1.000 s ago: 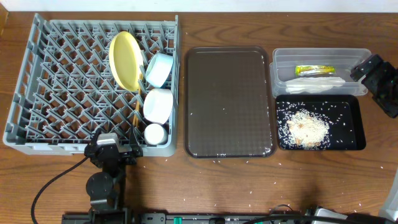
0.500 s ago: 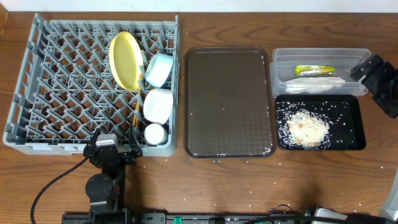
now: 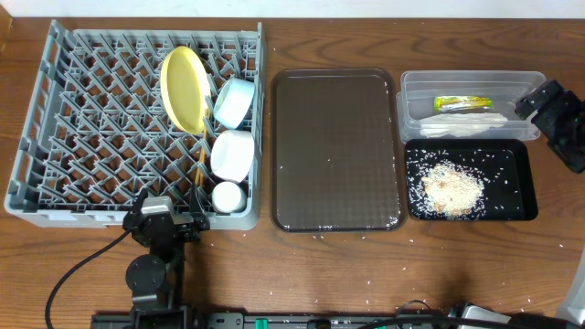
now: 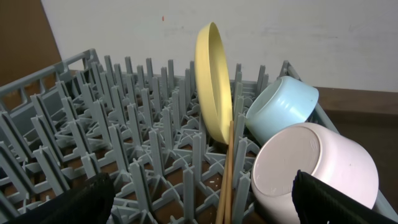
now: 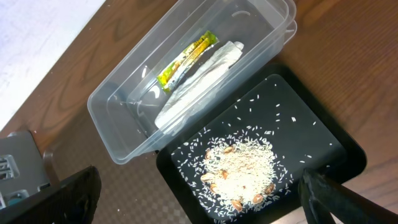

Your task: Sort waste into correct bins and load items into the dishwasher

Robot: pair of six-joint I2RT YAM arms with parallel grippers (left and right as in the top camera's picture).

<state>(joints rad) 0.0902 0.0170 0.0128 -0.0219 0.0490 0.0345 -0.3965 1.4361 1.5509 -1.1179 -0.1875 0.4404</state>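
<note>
The grey dish rack holds the yellow plate on edge, the light blue dish, the white bowl, the small white cup and the chopsticks. The clear tub holds the yellow-green wrapper and the white napkin. The black tray holds the rice scraps. My left gripper is open at the rack's near edge, facing the plate, dish, bowl and chopsticks. My right gripper is open and empty beside the tub.
The dark brown textured tray lies between the rack and the bins. A few rice grains lie scattered on the wooden table along the front. The right arm sits at the table's right edge.
</note>
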